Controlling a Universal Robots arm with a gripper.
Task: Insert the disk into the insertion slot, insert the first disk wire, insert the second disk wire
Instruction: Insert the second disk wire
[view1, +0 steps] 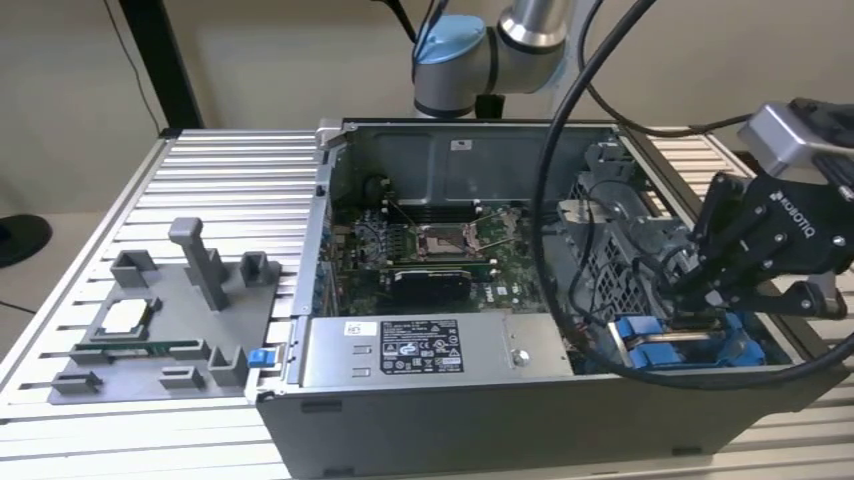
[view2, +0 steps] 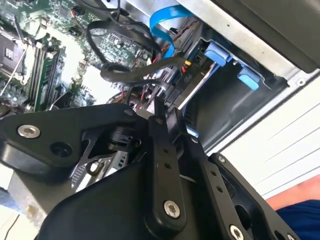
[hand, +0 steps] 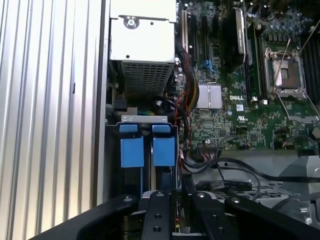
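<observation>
At the near right corner of the open computer case (view1: 441, 400) in the exterior view, the gripper (view1: 707, 295) hangs over the blue-railed insertion slot (view1: 687, 345), fingers close to a black wire (view2: 145, 67), so a wire-insertion step seems underway, demanding careful connector alignment.

A ribbed metal surface (view1: 227, 180) carries the open computer case (view1: 441, 400), and beside it sits a grey fixture tray (view1: 147, 385).
</observation>
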